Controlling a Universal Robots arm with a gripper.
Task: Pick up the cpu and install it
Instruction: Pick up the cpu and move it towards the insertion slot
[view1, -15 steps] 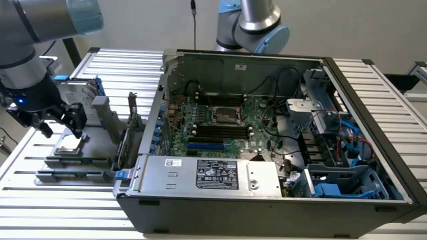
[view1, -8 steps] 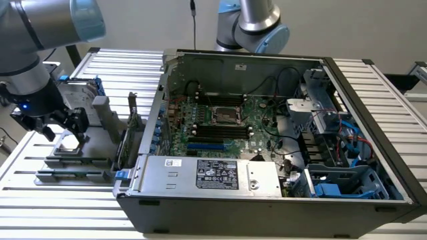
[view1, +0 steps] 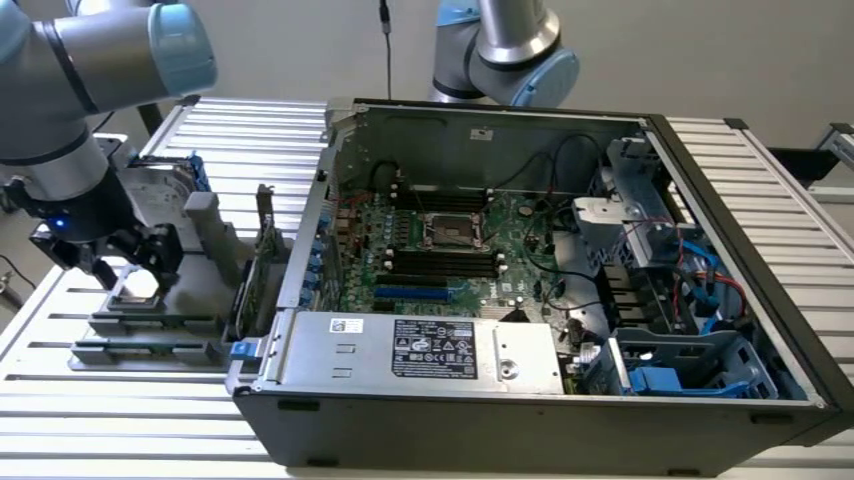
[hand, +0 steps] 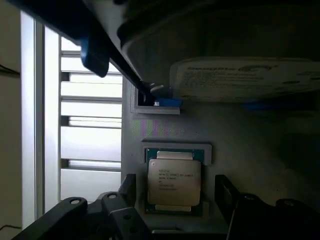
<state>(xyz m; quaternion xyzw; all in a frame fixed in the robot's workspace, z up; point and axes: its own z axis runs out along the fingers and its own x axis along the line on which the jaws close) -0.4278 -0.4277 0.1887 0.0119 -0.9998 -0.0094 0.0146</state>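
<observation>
Near the tabletop (view1: 54, 405) edge on the exterior view's left, the end effector (view1: 130, 272) stands open, straddling the cpu (hand: 173, 182), which lies flat in a recess of the gray fixture (view1: 200, 290), with the opened computer case (view1: 534, 410) alongside toward the exterior view's right.

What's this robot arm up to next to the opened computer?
The robot's end effector sits open with a finger on either side of the cpu, which lies flat in a grey holder beside the open computer case. The chip is not yet lifted, and the motherboard's socket looks empty.
</observation>
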